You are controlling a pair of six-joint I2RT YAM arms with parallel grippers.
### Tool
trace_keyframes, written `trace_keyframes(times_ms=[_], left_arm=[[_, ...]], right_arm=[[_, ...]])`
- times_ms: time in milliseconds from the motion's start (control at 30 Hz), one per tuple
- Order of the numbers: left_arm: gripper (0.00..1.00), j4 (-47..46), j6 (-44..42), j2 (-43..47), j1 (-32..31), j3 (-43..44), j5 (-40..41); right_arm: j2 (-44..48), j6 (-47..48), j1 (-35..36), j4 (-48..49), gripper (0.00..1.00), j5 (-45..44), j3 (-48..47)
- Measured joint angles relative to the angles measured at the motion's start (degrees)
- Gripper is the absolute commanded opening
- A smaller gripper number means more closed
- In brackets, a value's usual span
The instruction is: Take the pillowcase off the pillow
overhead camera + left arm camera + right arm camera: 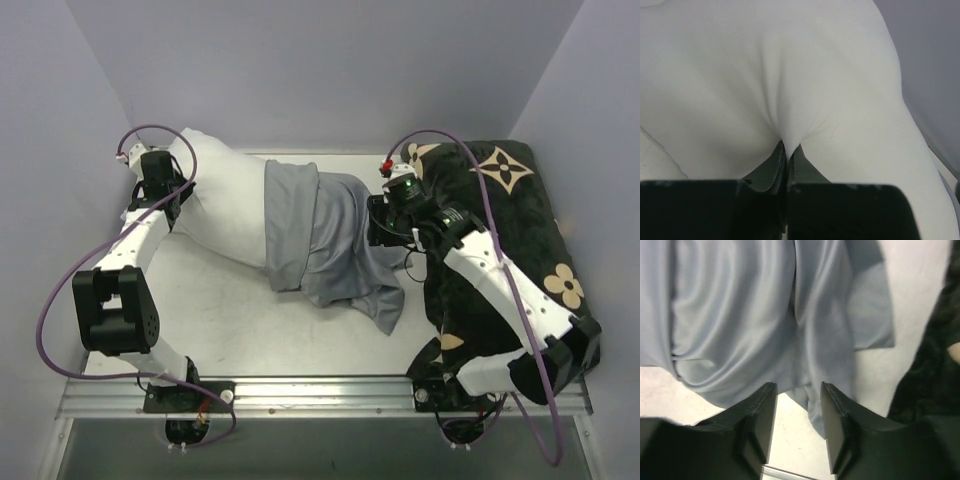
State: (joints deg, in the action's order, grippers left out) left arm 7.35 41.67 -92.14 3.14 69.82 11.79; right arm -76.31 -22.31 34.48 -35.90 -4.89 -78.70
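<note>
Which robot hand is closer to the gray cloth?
Right. The right gripper hovers open at the gray pillowcase's end; the left gripper pinches the bare white pillow beyond it.

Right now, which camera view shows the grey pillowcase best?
The top external view: the whole pillowcase shows, bunched over the right end of the pillow. The right wrist view shows only close folds; the left wrist view, only pillow.

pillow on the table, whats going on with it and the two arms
The left gripper is shut on the bare end of the white pillow, pinching its fabric. The grey pillowcase is bunched over the pillow's other end, about half off. The right gripper stands open over the pillowcase's loose end, not clamping it. A black flowered cushion lies under the right arm.
</note>
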Motion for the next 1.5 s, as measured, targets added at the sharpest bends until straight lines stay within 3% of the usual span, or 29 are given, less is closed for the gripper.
trace_keyframes(times_ms=[133, 400, 500, 600, 700, 767, 900, 1100, 1500], left_arm=[[0.00, -1.0, 0.0, 0.0, -0.2, -0.8, 0.3], [0.00, -2.1, 0.0, 0.0, -0.8, -1.5, 1.1], [0.00, -2.3, 0.0, 0.1, -0.8, -1.6, 1.3], [0.00, -2.4, 0.0, 0.1, -0.8, -1.6, 1.2], [0.00, -2.4, 0.0, 0.1, -0.9, -1.6, 1.2], [0.00, -2.4, 0.1, 0.2, -0.8, -1.6, 1.0], [0.00, -2.3, 1.1, 0.3, 0.2, -1.6, -1.6], [0.00, 0.0, 1.7, 0.3, 1.3, -0.6, -5.4], [0.00, 6.9, 2.1, -0.8, 1.6, 4.4, -13.0]], right_arm=[[-2.8, -0.2, 2.0, 5.0, 0.70, 2.0, 6.7], [-7.2, -4.0, 9.2, 19.2, 0.77, 5.7, 11.3], [-9.6, -6.7, 9.0, 22.6, 0.68, 5.6, 11.8], [-11.6, -9.7, 9.0, 25.7, 0.32, 5.3, 13.1], [-11.0, -12.6, 9.1, 27.8, 0.08, 4.2, 16.0], [-8.7, -14.2, 9.0, 28.5, 0.00, 3.0, 18.5], [-2.0, -16.3, 7.0, 29.5, 0.00, 2.1, 22.0], [9.3, -16.9, -2.2, 28.4, 0.00, 2.6, 28.2], [27.5, -14.7, -23.9, 15.1, 0.00, 11.9, 28.0]])
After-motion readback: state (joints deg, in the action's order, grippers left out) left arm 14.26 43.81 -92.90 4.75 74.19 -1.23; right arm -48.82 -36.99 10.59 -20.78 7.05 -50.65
